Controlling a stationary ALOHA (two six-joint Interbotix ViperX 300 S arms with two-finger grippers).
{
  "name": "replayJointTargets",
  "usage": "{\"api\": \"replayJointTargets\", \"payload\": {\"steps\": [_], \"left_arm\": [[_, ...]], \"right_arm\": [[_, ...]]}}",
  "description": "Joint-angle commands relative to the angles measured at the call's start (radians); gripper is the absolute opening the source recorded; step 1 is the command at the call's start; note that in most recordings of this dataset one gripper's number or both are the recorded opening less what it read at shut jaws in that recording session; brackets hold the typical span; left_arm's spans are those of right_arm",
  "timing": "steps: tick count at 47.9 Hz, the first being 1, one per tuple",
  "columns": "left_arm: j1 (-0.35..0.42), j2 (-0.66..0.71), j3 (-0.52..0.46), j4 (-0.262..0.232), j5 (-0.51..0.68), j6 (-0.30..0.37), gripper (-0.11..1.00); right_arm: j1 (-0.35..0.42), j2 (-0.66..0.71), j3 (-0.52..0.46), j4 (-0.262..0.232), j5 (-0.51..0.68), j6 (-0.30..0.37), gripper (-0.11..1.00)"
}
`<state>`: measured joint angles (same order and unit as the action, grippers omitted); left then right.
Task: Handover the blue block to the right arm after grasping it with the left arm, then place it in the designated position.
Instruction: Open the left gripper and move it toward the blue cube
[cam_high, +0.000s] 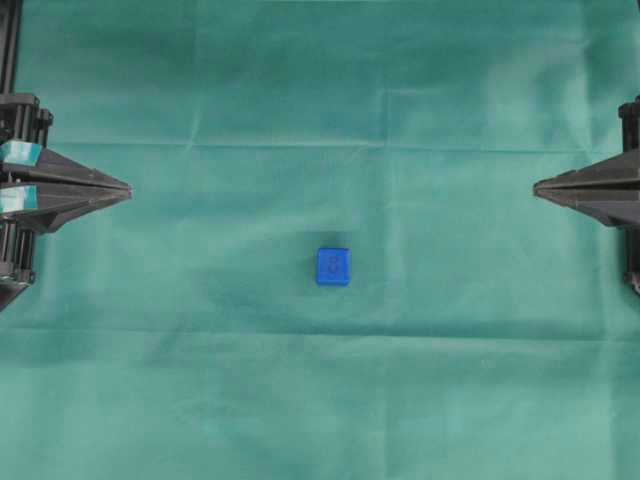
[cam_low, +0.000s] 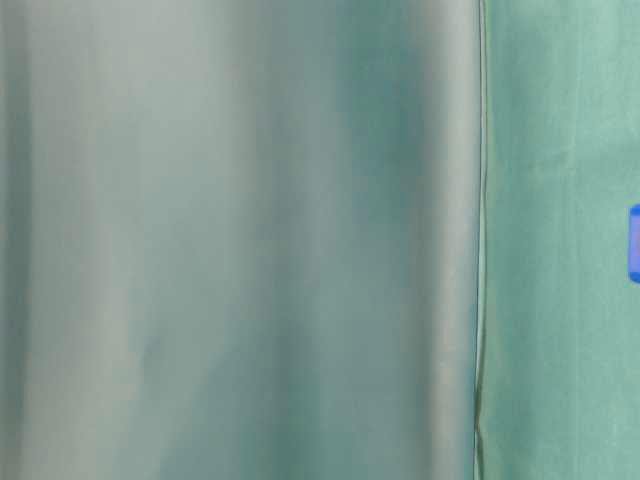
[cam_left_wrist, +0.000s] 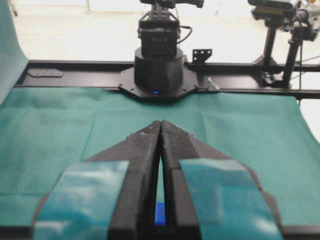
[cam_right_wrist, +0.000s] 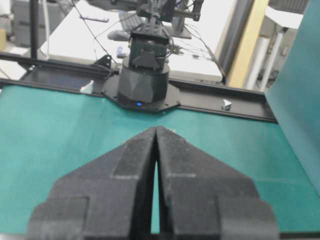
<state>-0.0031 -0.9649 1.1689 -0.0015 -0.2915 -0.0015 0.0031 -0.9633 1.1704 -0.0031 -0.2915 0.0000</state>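
From overhead you look straight down on the green cloth (cam_high: 200, 400), both arms' tips at its side edges. Your table-level view sits so close to a blurred fold of cloth that it sees little else. Each wrist camera looks forward along its own closed fingers toward the opposite arm's base. The blue block (cam_high: 334, 266) appears overhead, at the table-level view's right edge, and in the left wrist view.

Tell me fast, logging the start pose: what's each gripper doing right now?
Left gripper: closed, holding nothing.
Right gripper: closed, holding nothing.
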Motion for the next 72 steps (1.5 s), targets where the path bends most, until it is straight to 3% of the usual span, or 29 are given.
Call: {"api": "replayJointTargets", "payload": {"steps": [1, 27, 31, 35, 44, 49, 52, 72], "left_arm": [[0.002, 0.015, -0.021, 0.000, 0.015, -0.002, 0.02], [0.002, 0.017, -0.041, 0.000, 0.066, 0.006, 0.02], [0.003, 0.017, -0.041, 0.000, 0.066, 0.003, 0.08], [0.002, 0.017, -0.043, 0.000, 0.066, -0.003, 0.25], [0.003, 0.018, -0.044, 0.000, 0.066, 0.000, 0.78], [0.003, 0.018, -0.046, 0.000, 0.066, 0.000, 0.97], [0.002, 0.018, -0.046, 0.000, 0.067, 0.000, 1.00], [0.011, 0.020, -0.052, 0.000, 0.083, -0.002, 1.00]], "right_arm": [[0.002, 0.006, -0.012, 0.005, -0.003, 0.008, 0.00], [0.002, 0.026, -0.029, 0.005, 0.043, 0.012, 0.00], [0.002, 0.026, -0.031, 0.005, 0.041, 0.012, 0.01], [-0.002, 0.026, -0.032, 0.012, 0.043, 0.014, 0.13], [-0.005, 0.028, -0.032, 0.029, 0.043, 0.011, 0.68], [-0.006, 0.038, -0.034, 0.032, 0.043, 0.011, 0.91], [-0.008, 0.038, -0.035, 0.032, 0.043, 0.012, 0.94], [-0.014, 0.038, -0.035, 0.031, 0.043, 0.011, 0.95]]}}
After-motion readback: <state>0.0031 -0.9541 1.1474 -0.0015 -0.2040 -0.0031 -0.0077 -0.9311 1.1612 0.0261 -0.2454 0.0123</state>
